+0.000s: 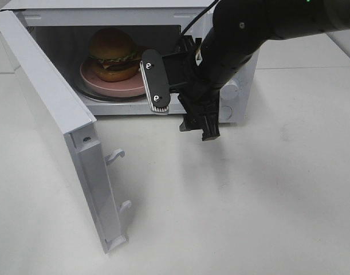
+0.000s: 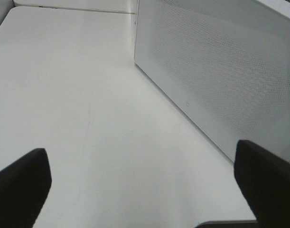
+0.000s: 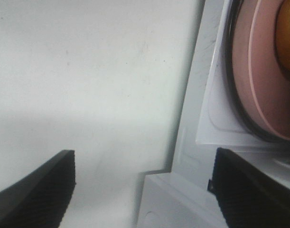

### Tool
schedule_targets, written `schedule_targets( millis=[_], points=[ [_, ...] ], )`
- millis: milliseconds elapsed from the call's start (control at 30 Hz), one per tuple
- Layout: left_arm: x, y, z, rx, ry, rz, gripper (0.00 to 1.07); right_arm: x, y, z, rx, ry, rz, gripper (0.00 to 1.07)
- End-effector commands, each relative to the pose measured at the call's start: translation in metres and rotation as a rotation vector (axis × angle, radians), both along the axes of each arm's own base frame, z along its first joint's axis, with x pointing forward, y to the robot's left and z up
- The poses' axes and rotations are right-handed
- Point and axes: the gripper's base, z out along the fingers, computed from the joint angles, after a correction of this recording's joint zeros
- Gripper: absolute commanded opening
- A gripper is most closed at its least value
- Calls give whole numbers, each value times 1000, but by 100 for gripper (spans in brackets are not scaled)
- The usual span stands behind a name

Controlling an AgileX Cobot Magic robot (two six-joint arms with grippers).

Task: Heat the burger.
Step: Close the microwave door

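Note:
The burger [image 1: 113,51], with a golden-brown bun, lettuce and a dark patty, sits on a pink plate [image 1: 114,87] inside the open white microwave [image 1: 134,11]. My right gripper [image 1: 177,106] hangs open and empty just outside the microwave's opening, to the right of the plate. In the right wrist view the right gripper [image 3: 142,194] has its jaws wide apart. That view also shows the plate [image 3: 258,71] on the dark turntable ring and an edge of the burger [image 3: 287,33]. My left gripper [image 2: 145,190] is open and empty over the table beside the microwave door [image 2: 220,71].
The microwave door [image 1: 54,114] stands swung out to the left, with two latch hooks [image 1: 114,156] on its edge. Control knobs [image 1: 232,86] sit behind the right arm. The white table [image 1: 249,200] stretches in front.

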Motion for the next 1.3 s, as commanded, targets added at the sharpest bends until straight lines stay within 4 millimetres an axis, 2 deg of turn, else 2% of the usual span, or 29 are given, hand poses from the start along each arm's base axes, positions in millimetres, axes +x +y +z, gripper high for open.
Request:
schedule_targets(
  millis=[33,100,233,300,367,400,500,567,600,633,700,733,800,833,1033,1300],
  points=[
    [0,0,1,-3,-19,0,100,-10,-7,7,30,7,-44,76],
    [0,0,1,-3,-19,0,100,-23,-17,10,50,27,-91,76],
    [0,0,1,-3,-19,0,100,-36,-27,13,75,47,-145,76],
    [0,0,1,-3,-19,0,100,-55,-42,17,122,87,-252,76],
    [0,0,1,-3,-19,0,100,-60,-45,18,132,96,-277,76],
    [0,0,1,-3,-19,0,100,-70,-53,20,156,127,-355,76],
    [0,0,1,-3,-19,0,100,-74,-56,21,166,140,-389,76],
    [0,0,1,-3,-19,0,100,-93,-72,28,207,212,-579,76],
    [0,0,1,-3,-19,0,100,-93,-72,28,207,212,-579,76],
    [0,0,1,-3,-19,0,100,-100,-78,34,241,239,-683,76],
    [0,0,1,-3,-19,0,100,-104,-81,37,253,248,-722,76],
    [0,0,1,-3,-19,0,100,-112,-88,44,272,265,-809,76],
    [0,0,1,-3,-19,0,100,-116,-91,47,269,277,-844,76],
    [0,0,1,-3,-19,0,100,-123,-98,54,277,289,-902,76],
    [0,0,1,-3,-19,0,100,-143,-114,69,232,311,-958,76],
    [0,0,1,-3,-19,0,100,-158,-126,82,243,315,-998,76]
  ],
)
